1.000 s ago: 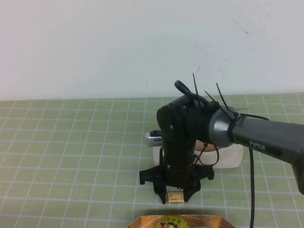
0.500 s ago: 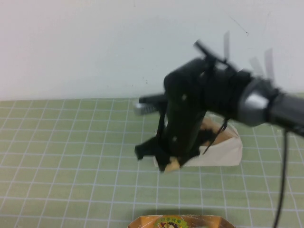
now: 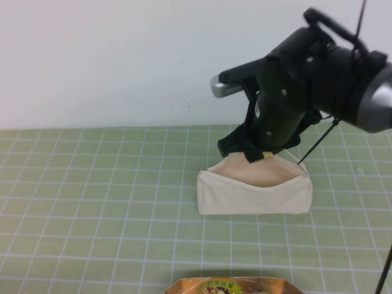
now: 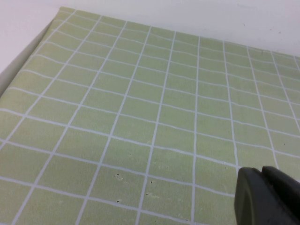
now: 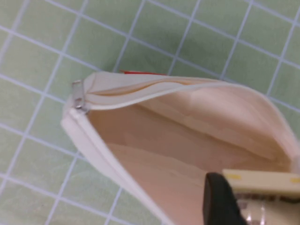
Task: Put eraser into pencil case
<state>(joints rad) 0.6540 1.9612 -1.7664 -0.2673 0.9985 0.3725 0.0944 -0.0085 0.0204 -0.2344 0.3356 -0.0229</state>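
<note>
The cream pencil case (image 3: pixel 254 195) lies on the green grid mat with its zip open and the peach lining showing. My right gripper (image 3: pixel 262 157) hangs just above its open mouth, shut on the small tan eraser (image 3: pixel 267 156). In the right wrist view the eraser (image 5: pixel 258 182) sits between the fingers (image 5: pixel 219 201), over the case's open inside (image 5: pixel 154 136). My left gripper (image 4: pixel 272 199) is out of the high view; its wrist view shows its fingers shut and empty over bare mat.
An orange-rimmed packet (image 3: pixel 229 285) lies at the front edge of the table, in front of the case. The white wall stands behind the mat. The mat's side edge (image 4: pixel 23 58) shows in the left wrist view.
My right gripper has lifted the eraser from the mat near the front packet and carried it back and up over the case's open mouth. The case now shows almost fully.
</note>
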